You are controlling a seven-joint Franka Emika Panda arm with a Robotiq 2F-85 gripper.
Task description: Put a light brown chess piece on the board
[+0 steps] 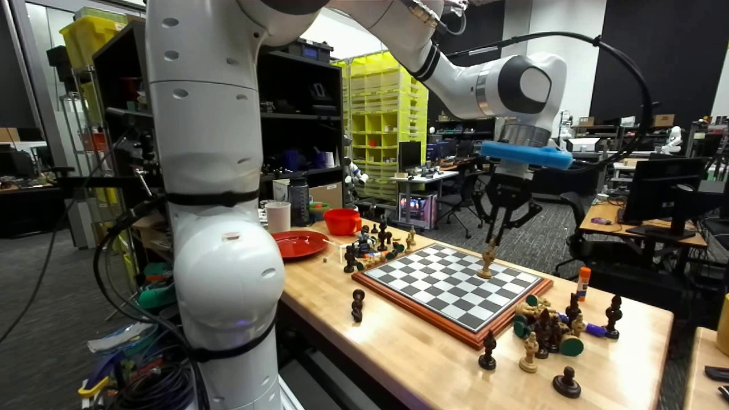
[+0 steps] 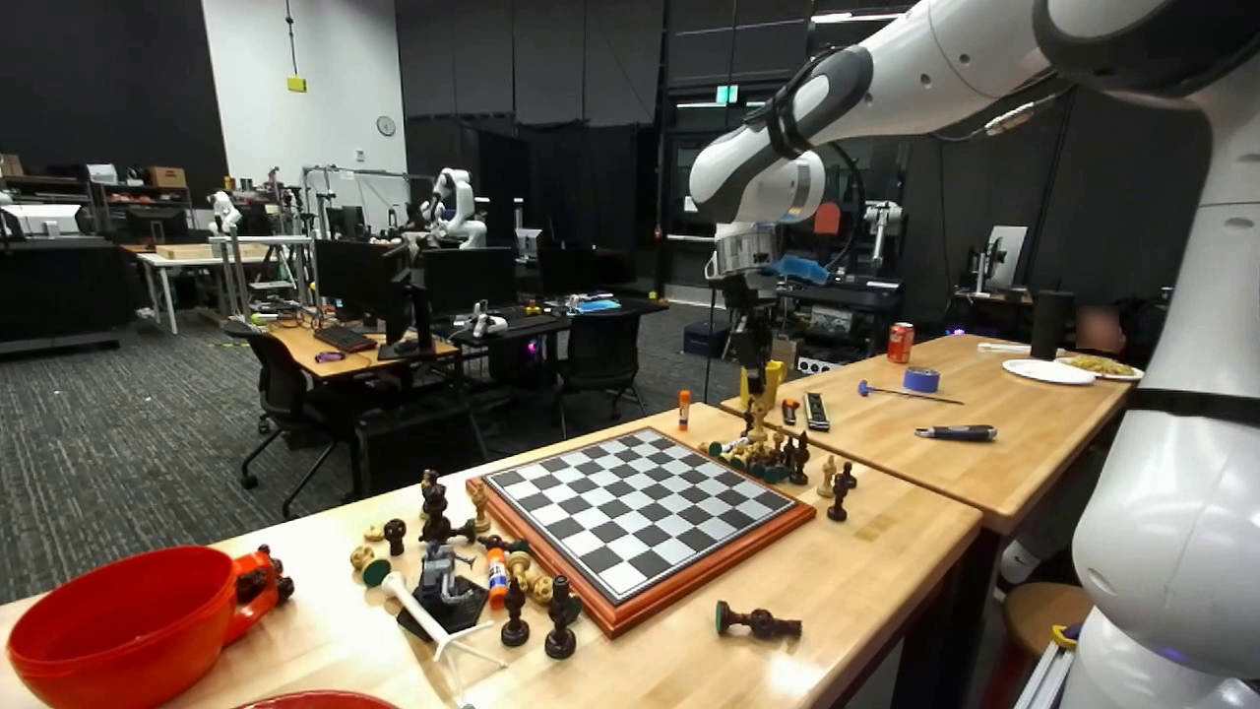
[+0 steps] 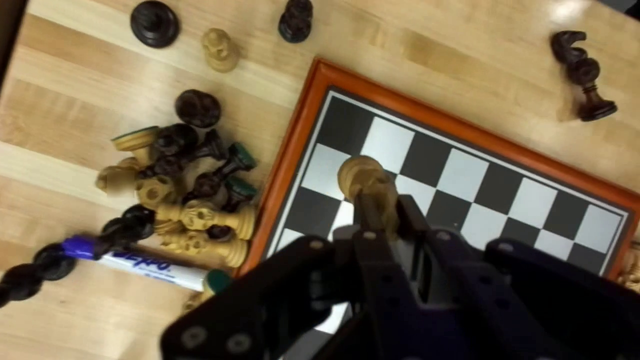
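I have a pale wooden table (image 1: 393,336) running through both exterior views, and over it reaches my white arm (image 1: 216,131), its wrist pointing down. On the table lies the chessboard (image 2: 640,522), its dark and white squares framed by a reddish-brown rim. A red plate (image 1: 299,245) sits farther along, partly hidden behind the arm. My hand (image 1: 494,238) is drawn nearly together, as narrow as what it pinches lets it be. A red mug (image 1: 342,222) with a handle stands near the plate. Just beside the rim, in the wrist view, I get a heap of dark and light pieces (image 3: 205,217), many lying over one another. A white marker (image 3: 160,270) with a purple cap lies at its edge, and a glue stick (image 1: 583,283) stands upright near a corner of the chessboard. I have the light brown chess piece (image 1: 486,263) gripped by its upper part, base downward and leaning slightly, raised above the chessboard near the rim beside the heap. Which square is under it I cannot tell.
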